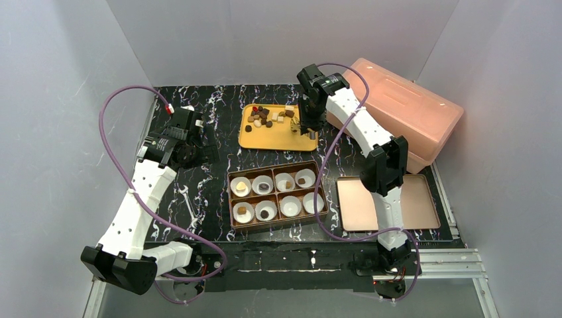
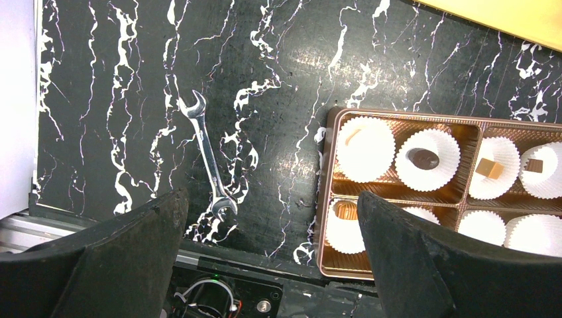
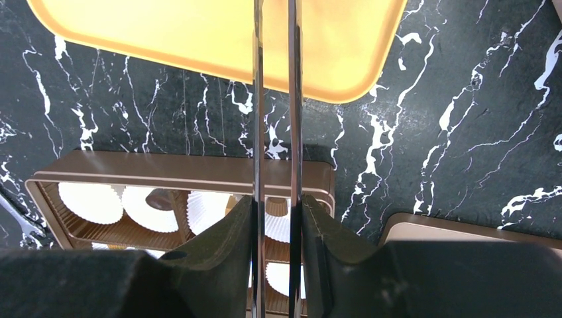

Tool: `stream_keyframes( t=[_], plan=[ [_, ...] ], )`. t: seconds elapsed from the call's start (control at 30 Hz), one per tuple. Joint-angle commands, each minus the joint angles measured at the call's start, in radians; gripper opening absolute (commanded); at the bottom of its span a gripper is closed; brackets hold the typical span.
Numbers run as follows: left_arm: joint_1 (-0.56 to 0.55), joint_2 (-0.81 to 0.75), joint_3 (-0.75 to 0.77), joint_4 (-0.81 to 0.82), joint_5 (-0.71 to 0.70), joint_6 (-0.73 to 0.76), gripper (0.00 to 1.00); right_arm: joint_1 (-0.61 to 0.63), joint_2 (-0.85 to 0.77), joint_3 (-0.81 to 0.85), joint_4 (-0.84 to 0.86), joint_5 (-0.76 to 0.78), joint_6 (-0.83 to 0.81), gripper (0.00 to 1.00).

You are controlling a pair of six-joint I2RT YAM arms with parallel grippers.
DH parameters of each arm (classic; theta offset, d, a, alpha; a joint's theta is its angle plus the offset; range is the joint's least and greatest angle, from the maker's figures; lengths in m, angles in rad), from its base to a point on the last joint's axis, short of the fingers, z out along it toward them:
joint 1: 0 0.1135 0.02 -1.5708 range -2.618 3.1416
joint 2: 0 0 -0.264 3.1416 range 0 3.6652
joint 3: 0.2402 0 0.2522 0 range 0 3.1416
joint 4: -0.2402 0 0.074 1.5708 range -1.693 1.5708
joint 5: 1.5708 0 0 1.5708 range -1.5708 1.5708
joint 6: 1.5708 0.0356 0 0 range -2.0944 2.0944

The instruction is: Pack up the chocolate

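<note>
Handling the chocolate, heaped on the far half of the yellow tray, needs care: pieces judged light, hard, slippery; pinch one across its sides. Right gripper hangs over the tray's right edge, jaws narrowly parted, load not discernible. Left gripper, left of the tray, gapes empty

Brown-and-cream chocolate, yellow tray, black white-veined table, white cups

A robot lab test cell: plain grey panels rise behind and beside the right gripper, enclosing a marble-patterned table with aluminium rail.
</note>
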Motion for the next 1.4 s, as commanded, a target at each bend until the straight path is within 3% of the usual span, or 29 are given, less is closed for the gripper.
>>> stream_keyframes(
  t=[0.0,0.77,1.27,1.37],
  plan=[
    [0.007,-0.019,0.005,-0.001,0.001,0.004,0.99,0.006,-0.075,0.044,-0.009,-0.020,-0.010,0.33],
    [0.007,-0.015,0.000,-0.007,0.012,-0.013,0.99,0.017,-0.249,-0.035,-0.001,-0.096,-0.008,0.32],
    [0.008,0.002,-0.010,0.014,0.024,-0.011,1.00,0.205,-0.578,-0.344,-0.025,-0.178,0.013,0.32],
    [0.007,0.003,-0.015,0.017,0.025,-0.012,1.00,0.261,-0.692,-0.472,-0.047,-0.217,0.037,0.32]
  ],
)
